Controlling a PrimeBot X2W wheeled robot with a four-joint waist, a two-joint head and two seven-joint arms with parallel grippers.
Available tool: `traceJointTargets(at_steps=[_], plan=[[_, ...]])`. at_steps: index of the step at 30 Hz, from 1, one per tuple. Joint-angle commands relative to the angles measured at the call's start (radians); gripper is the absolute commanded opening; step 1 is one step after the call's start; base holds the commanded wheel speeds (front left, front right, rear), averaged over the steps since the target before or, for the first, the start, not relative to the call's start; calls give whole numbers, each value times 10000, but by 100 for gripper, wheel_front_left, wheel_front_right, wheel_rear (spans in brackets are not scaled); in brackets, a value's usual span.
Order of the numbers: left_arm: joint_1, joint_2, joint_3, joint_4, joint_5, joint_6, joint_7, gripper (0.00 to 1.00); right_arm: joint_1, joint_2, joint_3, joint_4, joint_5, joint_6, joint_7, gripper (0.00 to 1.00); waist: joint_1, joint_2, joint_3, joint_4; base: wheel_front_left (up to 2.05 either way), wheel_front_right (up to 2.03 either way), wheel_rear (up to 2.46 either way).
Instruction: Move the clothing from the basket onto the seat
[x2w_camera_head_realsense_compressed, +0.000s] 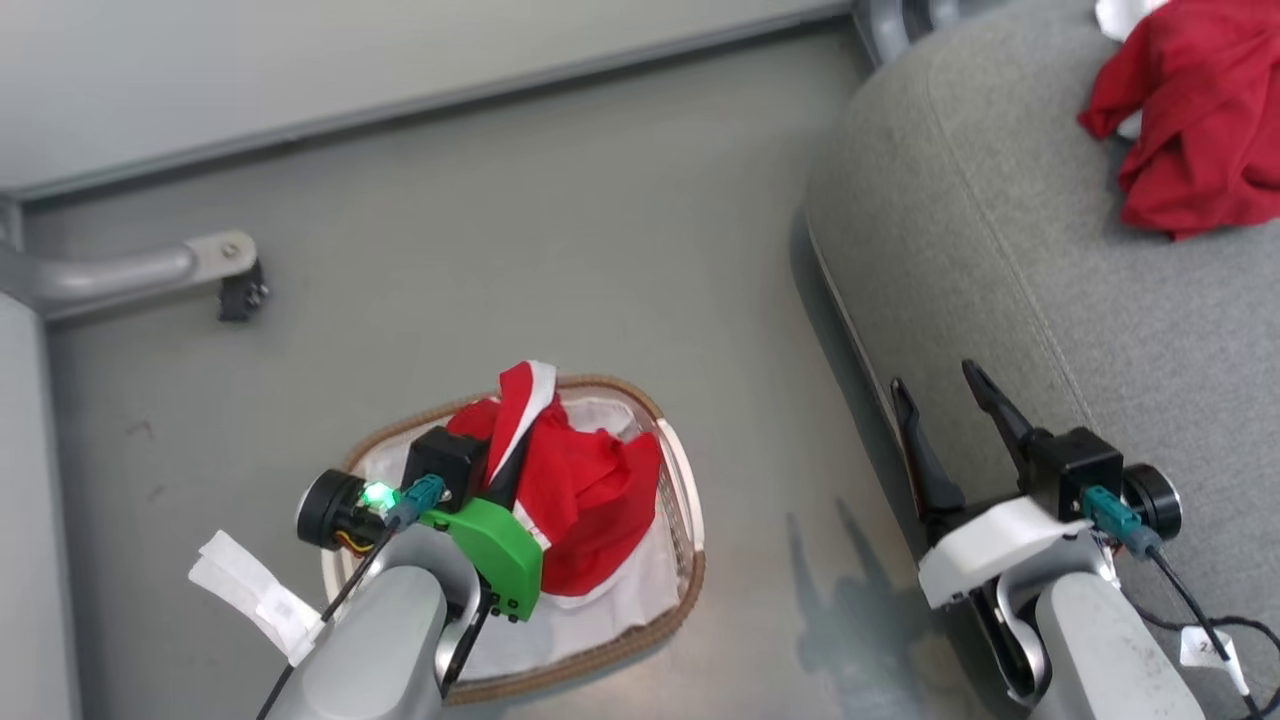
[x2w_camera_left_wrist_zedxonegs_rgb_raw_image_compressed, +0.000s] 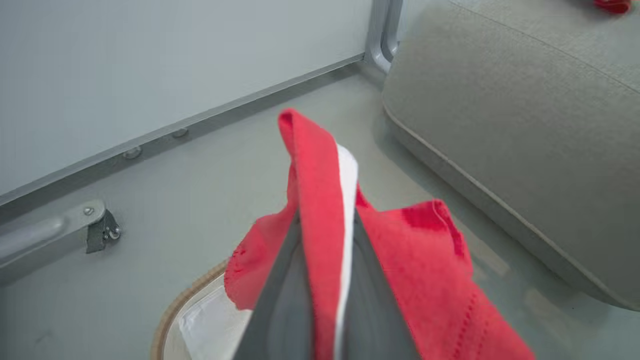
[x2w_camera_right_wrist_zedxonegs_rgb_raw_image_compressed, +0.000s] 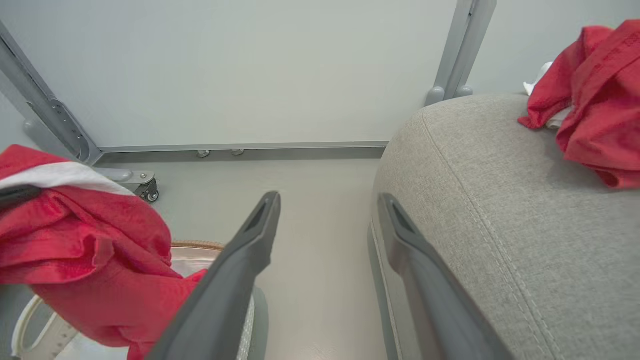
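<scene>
A red garment (x2w_camera_head_realsense_compressed: 590, 490) with white trim hangs above the white basket (x2w_camera_head_realsense_compressed: 692, 560) on the floor. My left gripper (x2w_camera_head_realsense_compressed: 515, 450) is above the basket and shut on a fold of this clothing (x2w_camera_left_wrist_zedxonegs_rgb_raw_image_compressed: 320, 190), which stands up between the dark fingers (x2w_camera_left_wrist_zedxonegs_rgb_raw_image_compressed: 280, 300). The rest of the cloth drapes down over the basket liner (x2w_camera_left_wrist_zedxonegs_rgb_raw_image_compressed: 210, 325). Another red garment (x2w_camera_head_realsense_compressed: 1195, 120) rests on the grey seat (x2w_camera_head_realsense_compressed: 1000, 250) at the far right. My right gripper (x2w_camera_head_realsense_compressed: 935, 378) hangs open at the seat's near edge, its fingers (x2w_camera_right_wrist_zedxonegs_rgb_raw_image_compressed: 250, 250) holding nothing.
A grey metal frame leg with a small caster (x2w_camera_head_realsense_compressed: 235, 275) stands on the floor to the left. A pale wall with a baseboard (x2w_camera_head_realsense_compressed: 450, 95) runs along the back. Bare grey floor (x2w_camera_head_realsense_compressed: 560, 250) lies between basket and seat.
</scene>
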Motion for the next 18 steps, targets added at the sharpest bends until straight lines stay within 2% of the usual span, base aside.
traceJointTargets(at_steps=[1, 10, 18], plan=[[222, 197, -146, -233, -2, -47, -32, 0, 301, -39, -42, 63, -47, -14, -3, 100, 0, 0, -1692, 788, 0, 0, 0], [-902, 1084, -1535, -1850, -164, -40, -5, 0, 1033, -38, -150, 265, -227, -14, -3, 100, 0, 0, -2877, 1049, 0, 0, 0], [-2696, 1844, -2324, -2903, -514, -26, 384, 0, 954, -36, 17, 213, -254, -14, -3, 100, 0, 0, -3188, 1014, 0, 0, 0]])
